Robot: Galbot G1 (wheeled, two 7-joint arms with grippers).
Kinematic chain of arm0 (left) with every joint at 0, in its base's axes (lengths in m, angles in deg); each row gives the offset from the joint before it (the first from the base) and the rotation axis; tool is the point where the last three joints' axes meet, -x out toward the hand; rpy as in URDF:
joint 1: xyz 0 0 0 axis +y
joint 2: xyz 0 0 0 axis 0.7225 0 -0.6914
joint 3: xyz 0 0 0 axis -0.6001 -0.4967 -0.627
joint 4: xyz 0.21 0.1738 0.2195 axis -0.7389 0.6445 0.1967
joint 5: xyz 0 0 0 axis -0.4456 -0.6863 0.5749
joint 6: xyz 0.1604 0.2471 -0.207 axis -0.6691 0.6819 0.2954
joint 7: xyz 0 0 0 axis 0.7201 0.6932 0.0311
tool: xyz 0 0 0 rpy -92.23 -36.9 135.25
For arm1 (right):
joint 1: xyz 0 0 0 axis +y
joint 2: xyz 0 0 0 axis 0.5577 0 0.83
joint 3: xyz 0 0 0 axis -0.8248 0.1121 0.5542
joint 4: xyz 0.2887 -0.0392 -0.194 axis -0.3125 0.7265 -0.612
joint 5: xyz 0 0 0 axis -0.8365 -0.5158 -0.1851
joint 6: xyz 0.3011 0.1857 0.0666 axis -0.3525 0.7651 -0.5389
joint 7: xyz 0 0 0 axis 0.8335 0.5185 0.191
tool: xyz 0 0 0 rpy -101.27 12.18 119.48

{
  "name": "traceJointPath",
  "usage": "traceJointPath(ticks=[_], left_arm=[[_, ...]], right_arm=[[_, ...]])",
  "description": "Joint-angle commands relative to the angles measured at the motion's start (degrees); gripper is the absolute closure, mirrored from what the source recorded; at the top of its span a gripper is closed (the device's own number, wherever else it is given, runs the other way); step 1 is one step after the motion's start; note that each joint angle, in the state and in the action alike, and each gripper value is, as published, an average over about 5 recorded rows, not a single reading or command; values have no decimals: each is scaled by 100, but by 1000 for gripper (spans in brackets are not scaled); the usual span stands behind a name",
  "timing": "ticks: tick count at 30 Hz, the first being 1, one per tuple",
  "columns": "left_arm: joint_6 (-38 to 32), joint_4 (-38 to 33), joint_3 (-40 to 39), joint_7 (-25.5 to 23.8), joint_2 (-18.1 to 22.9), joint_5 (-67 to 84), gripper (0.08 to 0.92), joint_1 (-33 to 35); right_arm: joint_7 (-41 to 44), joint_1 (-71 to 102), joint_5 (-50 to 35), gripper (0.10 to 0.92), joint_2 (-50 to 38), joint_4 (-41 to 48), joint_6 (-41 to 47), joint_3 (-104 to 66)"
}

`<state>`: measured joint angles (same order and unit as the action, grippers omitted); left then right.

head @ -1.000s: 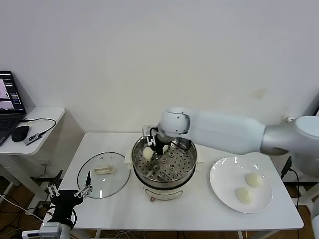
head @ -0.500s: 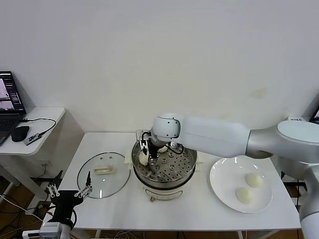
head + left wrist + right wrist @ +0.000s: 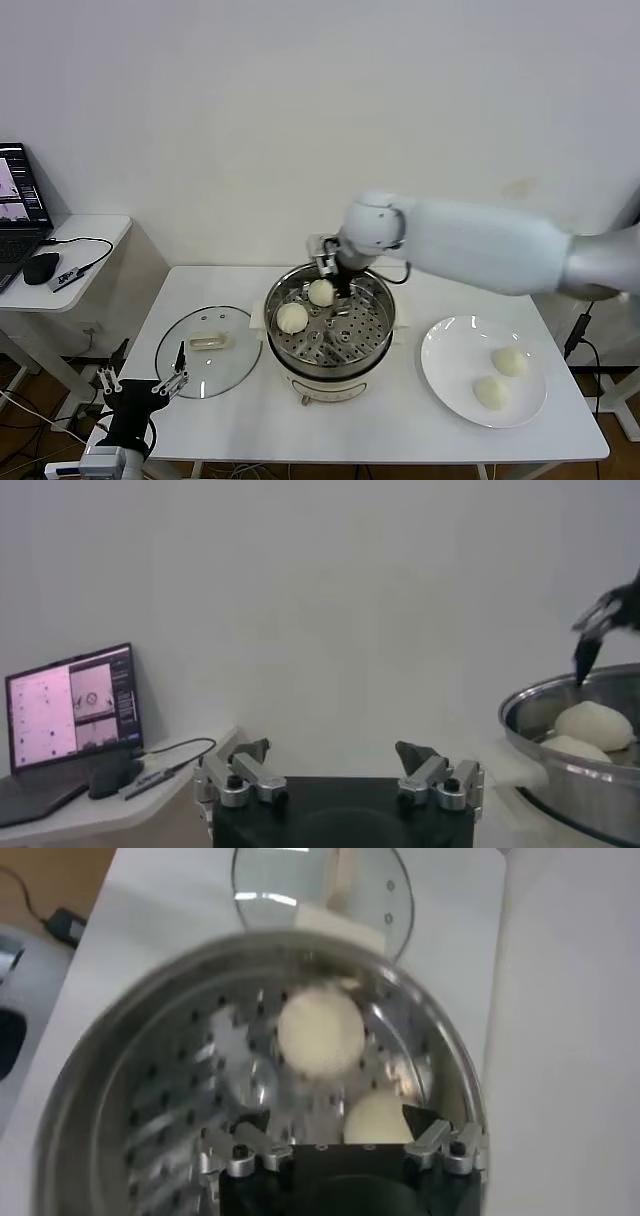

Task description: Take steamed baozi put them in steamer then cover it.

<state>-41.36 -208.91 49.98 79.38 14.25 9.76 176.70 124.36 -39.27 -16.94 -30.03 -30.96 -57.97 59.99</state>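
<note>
The steel steamer [image 3: 372, 338] stands mid-table with two baozi on its perforated tray, one at the left [image 3: 292, 317] and one toward the back [image 3: 321, 292]. My right gripper [image 3: 330, 272] hovers open over the back of the pot, holding nothing; its wrist view looks down on both buns [image 3: 320, 1033] [image 3: 378, 1118] beyond its spread jaws [image 3: 337, 1120]. Two more baozi [image 3: 509, 361] [image 3: 488, 391] lie on the white plate [image 3: 450, 345] at the right. The glass cover [image 3: 208, 352] lies flat left of the steamer. My left gripper [image 3: 140, 388] hovers open near the table's front left corner.
A side table [image 3: 90, 232] at the far left carries a laptop [image 3: 70, 700], mouse and cable. The wall runs close behind the main table. In the left wrist view the steamer rim [image 3: 560, 705] and the right gripper's fingers [image 3: 600, 620] show at the far edge.
My right gripper opened and let a baozi go at the left of the steamer tray, then rose and drew back toward the pot's rear. The left arm stayed still.
</note>
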Motion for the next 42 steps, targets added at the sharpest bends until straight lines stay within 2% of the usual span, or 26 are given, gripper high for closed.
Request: traceJointPath(ticks=[1, 8, 19, 30, 42], left_arm=[[4, -1, -70, 0, -9, -14, 177, 3], [0, 26, -172, 4, -33, -68, 177, 28], [-5, 47, -313, 10, 23, -199, 177, 94], [-12, 123, -374, 22, 57, -271, 177, 104], [-16, 157, -321, 22, 74, -280, 177, 131]], right_arm=[[721, -579, 422, 203, -1818, -952, -559, 178], [882, 116, 1199, 203, -2997, -1237, -1126, -7], [691, 1597, 2263, 203, -3755, -1173, -1426, -518], [441, 3951, 2750, 203, -3734, -843, -1509, -2292], [257, 5162, 3076, 203, -3322, -276, -1584, -3268]])
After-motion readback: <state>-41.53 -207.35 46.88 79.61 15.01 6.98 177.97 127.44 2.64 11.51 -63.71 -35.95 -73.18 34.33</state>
